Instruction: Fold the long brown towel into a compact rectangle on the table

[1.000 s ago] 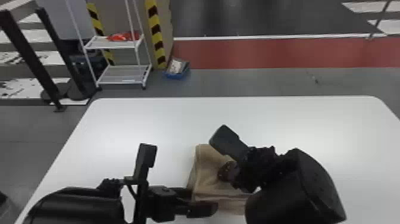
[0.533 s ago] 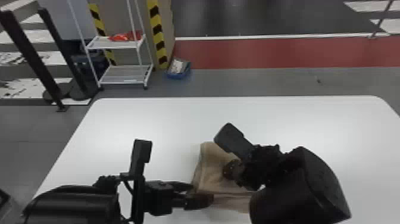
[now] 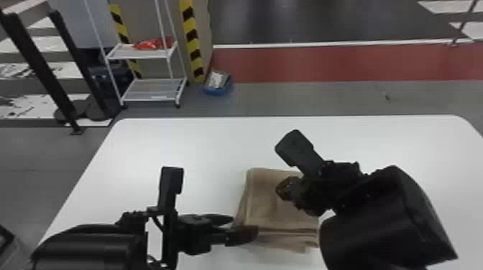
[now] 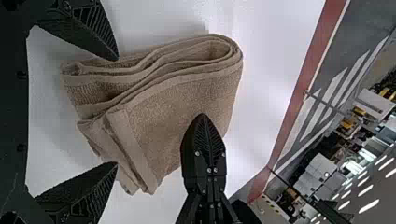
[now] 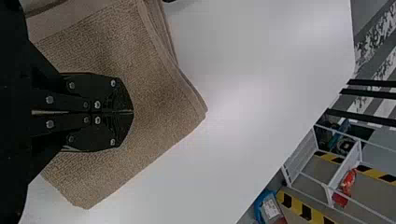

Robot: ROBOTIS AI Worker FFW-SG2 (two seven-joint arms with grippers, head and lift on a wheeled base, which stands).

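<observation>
The brown towel (image 3: 275, 204) lies folded in layers into a small block near the table's front. My left gripper (image 3: 245, 225) is at its left front edge. Its fingers stand apart in the left wrist view, where the gripper (image 4: 116, 112) has the towel's looped folds and hem ends (image 4: 187, 98) beyond and between the tips. Over the far part of the towel is my right gripper (image 3: 286, 188). In the right wrist view that gripper (image 5: 132, 112) has its two fingers together above the flat towel surface (image 5: 159, 116); no cloth is visible between them.
The white table (image 3: 201, 143) extends behind the towel and to both sides. The right forearm (image 3: 381, 219) covers the table area right of the towel. Beyond the far edge stand a white shelf rack (image 3: 154, 89) and a blue box (image 3: 217, 84) on the floor.
My left gripper has moved a little away from the robot along the towel's left front edge. The right gripper has shifted slightly forward and right. The towel looks nearly unmoved.
</observation>
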